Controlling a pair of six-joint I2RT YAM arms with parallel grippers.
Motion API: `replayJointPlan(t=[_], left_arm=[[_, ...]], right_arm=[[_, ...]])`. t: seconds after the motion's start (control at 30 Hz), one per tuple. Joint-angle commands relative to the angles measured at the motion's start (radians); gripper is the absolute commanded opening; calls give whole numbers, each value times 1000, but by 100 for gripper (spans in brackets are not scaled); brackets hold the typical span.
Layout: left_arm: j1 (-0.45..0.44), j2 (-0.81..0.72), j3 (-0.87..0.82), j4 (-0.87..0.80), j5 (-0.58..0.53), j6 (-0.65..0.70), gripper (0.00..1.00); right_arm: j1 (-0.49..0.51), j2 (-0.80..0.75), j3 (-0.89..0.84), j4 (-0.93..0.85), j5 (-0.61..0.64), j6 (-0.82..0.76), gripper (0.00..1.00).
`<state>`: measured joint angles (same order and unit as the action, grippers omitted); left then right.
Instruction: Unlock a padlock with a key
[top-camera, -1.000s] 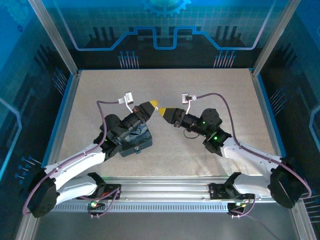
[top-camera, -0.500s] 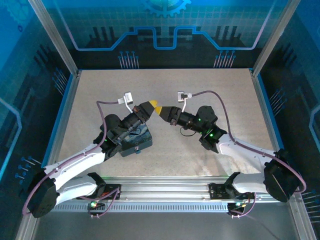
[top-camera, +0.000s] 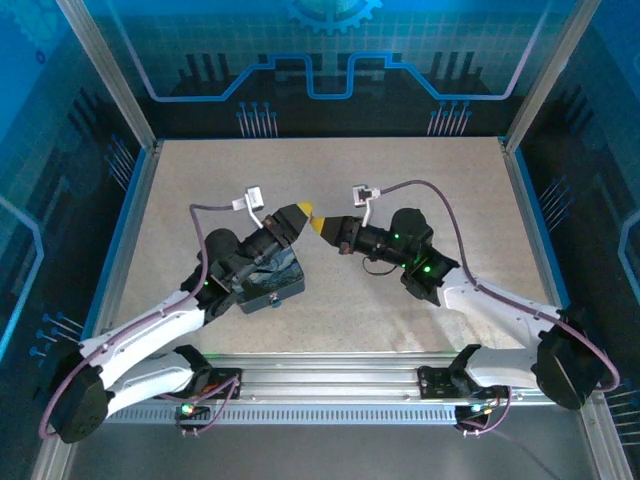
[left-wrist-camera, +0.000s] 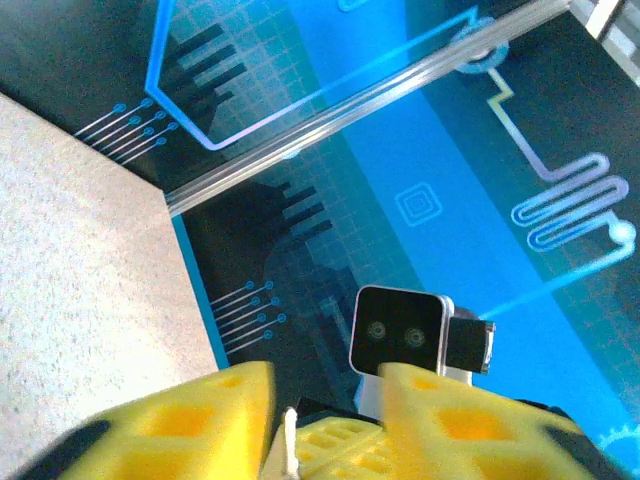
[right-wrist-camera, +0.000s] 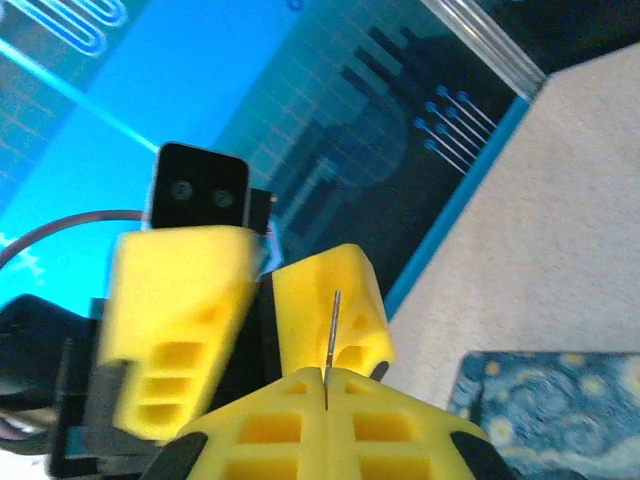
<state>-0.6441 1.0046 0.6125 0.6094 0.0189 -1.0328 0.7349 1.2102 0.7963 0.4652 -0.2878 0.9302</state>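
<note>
padlock: couldn't make it out as such. closest candidate was a thin silvery metal strip, seen edge-on, sticking up out of the seam of the right gripper. key or lock part, couldn't tell.

right gripper's yellow fingers were pressed together, pinching that strip at its base. left gripper was spread. its two yellow fingers sat either side of the right gripper's tip, with the strip in the gap between them. couldn't tell if they touched it.

in the top view the two grippers met nose to nose over the middle of the table, a bit left of centre.

starry-night box, blue and yellow swirls, lay on the table just near-left of that junction, partly under the left wrist.

left arm ran from the near-left base up and to the right, forearm over the box, gripper pointing far-right. right arm ran from the near-right base leftward, elbow bent, gripper pointing left. right wrist camera looked straight back at the left one.
</note>
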Motion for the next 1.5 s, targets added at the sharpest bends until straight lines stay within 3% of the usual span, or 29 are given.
replayJointPlan(t=[0.0, 0.13, 0.27, 0.4, 0.57, 0.7, 0.93, 1.47], left_arm=[[11, -76, 76, -209, -31, 74, 49], [57, -118, 190, -560, -27, 89, 64], [94, -101, 326, -868, -13, 33, 68], [97, -60, 439, -1051, -4, -69, 68], [95, 5, 543, -1170, 53, -185, 65], [92, 39, 563, -1195, 110, -253, 63], [71, 68, 536, -1175, 151, -341, 59], [58, 90, 478, -1077, 184, -414, 42]], right_arm=[[27, -69, 126, -382, 82, -252, 0], [56, -89, 252, -716, 234, -506, 0], [108, -67, 359, -925, 433, -748, 0], [204, -36, 407, -972, 685, -976, 0], [294, 5, 404, -891, 877, -1214, 0], [331, 29, 391, -819, 915, -1357, 0], [366, 51, 379, -752, 891, -1461, 0], [386, 113, 395, -707, 823, -1488, 0]])
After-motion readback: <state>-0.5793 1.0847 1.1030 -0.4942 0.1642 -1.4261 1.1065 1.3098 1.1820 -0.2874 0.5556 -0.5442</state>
